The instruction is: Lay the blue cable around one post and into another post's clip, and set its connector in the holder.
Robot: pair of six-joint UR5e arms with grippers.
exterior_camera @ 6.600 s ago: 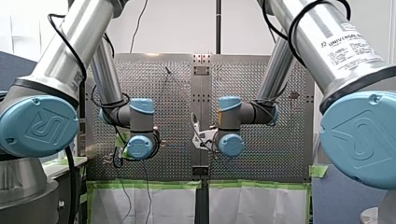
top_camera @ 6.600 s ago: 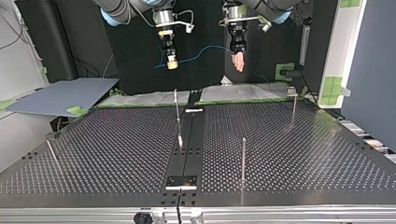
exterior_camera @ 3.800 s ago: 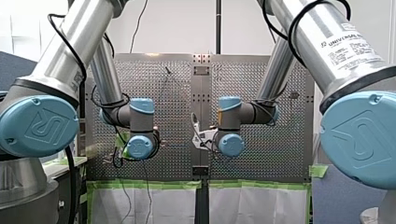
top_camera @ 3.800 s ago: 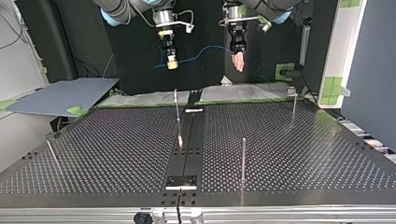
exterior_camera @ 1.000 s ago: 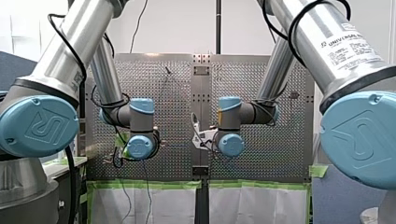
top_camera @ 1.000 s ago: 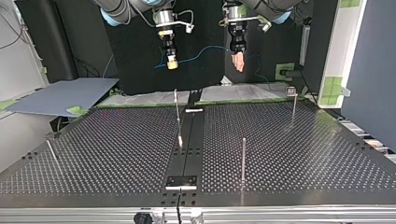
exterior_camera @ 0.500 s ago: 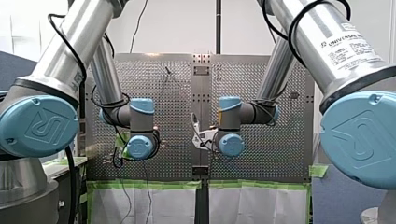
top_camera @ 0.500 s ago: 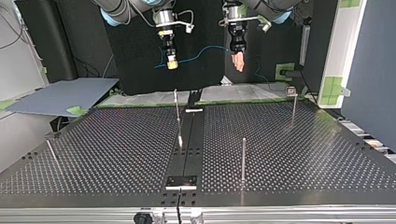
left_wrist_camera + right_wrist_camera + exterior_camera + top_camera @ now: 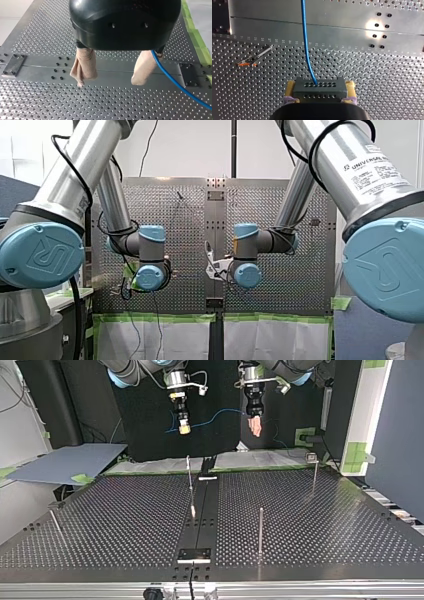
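Right hand: in the right wrist view my right hand [image 9: 320, 93] is clamped on the connector [image 9: 318, 86], with a yellow pad [image 9: 291, 86] pressed to each end of it.
Connector: a dark block with rows of small holes, held in the air above the tabletop [image 9: 372, 82]. In the top view it sits at the tip of the right hand [image 9: 184, 429], beyond the tabletop's far edge.
Left hand: my left hand [image 9: 108, 82] has its two beige-wrapped fingers [image 9: 83, 66] spread apart, with nothing between them.
Blue cable: it rises out of the connector's top face [image 9: 305, 37]. In the top view it is strung through the air [image 9: 215, 416] from the right hand across to the left hand [image 9: 256, 427]. In the left wrist view it runs along the outer side of one finger and on past it [image 9: 175, 82].
Posts: a straight post [image 9: 260, 530] stands nearer the camera in the top view. A further one [image 9: 314, 475] carries a small clip [image 9: 311, 457] at its top. A thin leaning one [image 9: 189, 480] stands by the centre strip. The cable touches none of them.
Holder: which thing is the holder is not clear in the top view.
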